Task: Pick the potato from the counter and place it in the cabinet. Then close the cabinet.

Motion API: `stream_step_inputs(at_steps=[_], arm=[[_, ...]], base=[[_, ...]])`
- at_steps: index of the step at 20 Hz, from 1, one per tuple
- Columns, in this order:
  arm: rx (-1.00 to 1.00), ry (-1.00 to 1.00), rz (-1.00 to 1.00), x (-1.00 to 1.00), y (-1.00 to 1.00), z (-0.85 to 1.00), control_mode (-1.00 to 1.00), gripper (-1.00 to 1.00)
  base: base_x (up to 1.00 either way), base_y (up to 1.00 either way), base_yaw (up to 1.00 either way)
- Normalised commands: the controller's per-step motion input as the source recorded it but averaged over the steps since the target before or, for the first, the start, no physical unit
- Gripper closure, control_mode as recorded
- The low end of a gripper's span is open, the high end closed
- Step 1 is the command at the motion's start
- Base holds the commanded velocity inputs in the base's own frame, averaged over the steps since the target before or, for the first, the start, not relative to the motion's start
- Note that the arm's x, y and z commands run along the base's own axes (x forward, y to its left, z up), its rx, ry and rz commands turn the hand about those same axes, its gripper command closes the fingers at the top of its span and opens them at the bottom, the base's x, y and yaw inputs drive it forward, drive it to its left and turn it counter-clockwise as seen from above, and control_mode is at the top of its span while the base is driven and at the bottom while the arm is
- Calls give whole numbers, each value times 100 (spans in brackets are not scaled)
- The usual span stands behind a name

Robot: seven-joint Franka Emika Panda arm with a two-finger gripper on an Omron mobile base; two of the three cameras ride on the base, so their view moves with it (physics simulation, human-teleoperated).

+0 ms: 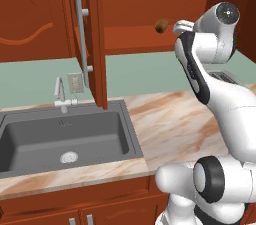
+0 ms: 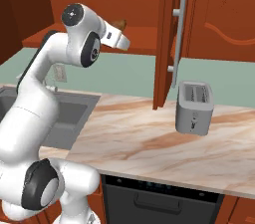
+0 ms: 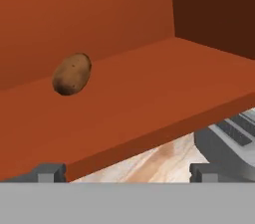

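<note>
Hand view: dull brown oval potato [image 3: 71, 74] inside smooth reddish cabinet [image 3: 149, 83].

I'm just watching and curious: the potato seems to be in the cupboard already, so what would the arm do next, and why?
Probably draw the hand back out of the cabinet. The potato lies on the shelf, apart from the open fingers, and both doors stand open, so the arm must clear the opening before swinging a door shut.

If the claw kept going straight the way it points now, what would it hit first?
Probably the cabinet: its shelf, then the back wall. The open claw points into it from just outside the shelf's front edge. The potato lies on the shelf, left of centre, so likely missed; depth is unclear.
</note>
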Motion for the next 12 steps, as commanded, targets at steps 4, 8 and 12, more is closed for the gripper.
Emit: stream_step_inputs(at_steps=[4, 8, 12], arm=[[1, 15, -3, -100, -13, 19, -100, -100], [5, 3, -3, -100, -13, 7, -100, -100], [11, -1, -5, -96, -36, 0, -100, -100]], base=[[0, 0, 0], [0, 0, 0], [0, 0, 0]])
